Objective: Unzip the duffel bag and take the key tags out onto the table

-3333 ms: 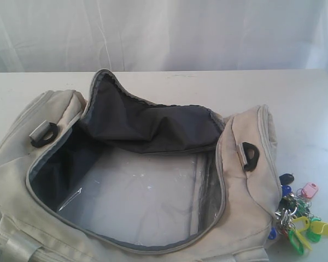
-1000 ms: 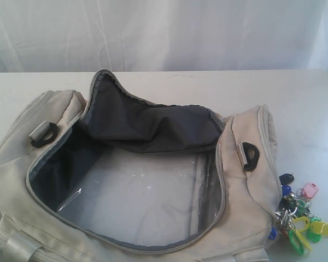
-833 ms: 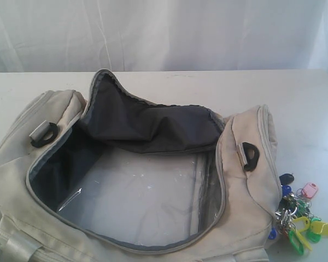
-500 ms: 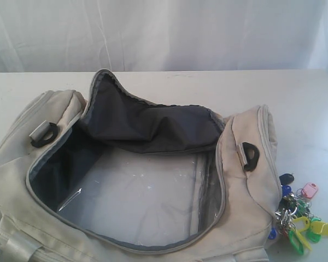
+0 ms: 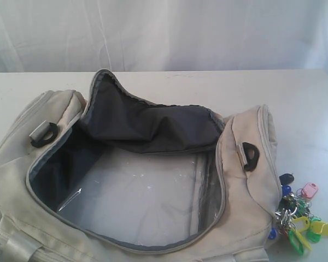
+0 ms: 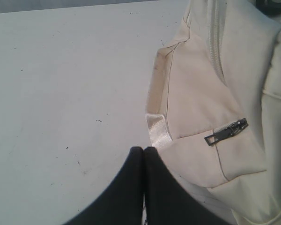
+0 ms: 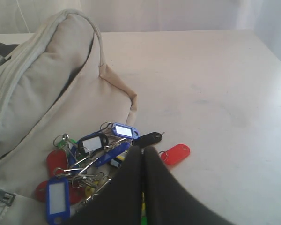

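While the duffel bag (image 5: 251, 185) gapes unzipped in the exterior view, the key tags (image 5: 298, 213) lie on the table (image 5: 295, 103) at its four o'clock. Left wrist view: my left gripper (image 6: 144, 157) is pressed together beside the bag. Right wrist view: my right gripper (image 7: 143, 154) is pressed together near the tags.

Exterior view steeply over duffel bag (image 5: 246, 207); wrist views low beside it

No text, brand, number or sign could be read in any view. The white label windows on the key tags (image 7: 91, 143) looked blank at this sharpness. The duffel bag (image 7: 42, 79) and its metal zipper pull (image 6: 227, 132) bore no legible marking.
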Motion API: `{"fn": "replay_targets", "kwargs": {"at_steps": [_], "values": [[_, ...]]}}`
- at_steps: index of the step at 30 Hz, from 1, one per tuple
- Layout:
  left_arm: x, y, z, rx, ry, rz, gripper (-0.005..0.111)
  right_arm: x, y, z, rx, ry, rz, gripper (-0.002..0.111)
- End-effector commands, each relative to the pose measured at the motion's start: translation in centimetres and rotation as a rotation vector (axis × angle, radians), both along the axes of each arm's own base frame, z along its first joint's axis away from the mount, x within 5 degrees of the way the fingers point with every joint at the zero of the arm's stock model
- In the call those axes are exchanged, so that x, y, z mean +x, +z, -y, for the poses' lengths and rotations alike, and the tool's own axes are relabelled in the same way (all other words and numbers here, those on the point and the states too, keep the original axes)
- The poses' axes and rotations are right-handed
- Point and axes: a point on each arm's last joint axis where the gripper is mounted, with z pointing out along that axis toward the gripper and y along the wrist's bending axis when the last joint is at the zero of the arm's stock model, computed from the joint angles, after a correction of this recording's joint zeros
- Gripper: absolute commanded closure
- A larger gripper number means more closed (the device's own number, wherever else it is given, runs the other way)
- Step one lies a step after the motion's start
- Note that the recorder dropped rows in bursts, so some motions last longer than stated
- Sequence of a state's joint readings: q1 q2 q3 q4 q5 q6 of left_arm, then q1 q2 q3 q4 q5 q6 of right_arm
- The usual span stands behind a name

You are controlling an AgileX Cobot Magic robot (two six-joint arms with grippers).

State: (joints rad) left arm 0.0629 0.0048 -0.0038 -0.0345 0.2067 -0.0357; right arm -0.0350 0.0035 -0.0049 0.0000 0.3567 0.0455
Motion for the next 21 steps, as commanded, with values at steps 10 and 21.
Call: {"fn": "replay_targets", "kwargs": {"at_steps": [10, 21], "values": [[-0.01, -0.06, 0.05, -0.006, -0.007, 0.005, 0.107, 0.03, 0.01, -0.02, 0.004, 0.003, 0.016, 0.108], [-0.01, -0.06, 0.05, -0.006, -0.007, 0.005, 0.107, 0.03, 0.01, -0.02, -0.004, 0.005, 0.016, 0.108]]}}
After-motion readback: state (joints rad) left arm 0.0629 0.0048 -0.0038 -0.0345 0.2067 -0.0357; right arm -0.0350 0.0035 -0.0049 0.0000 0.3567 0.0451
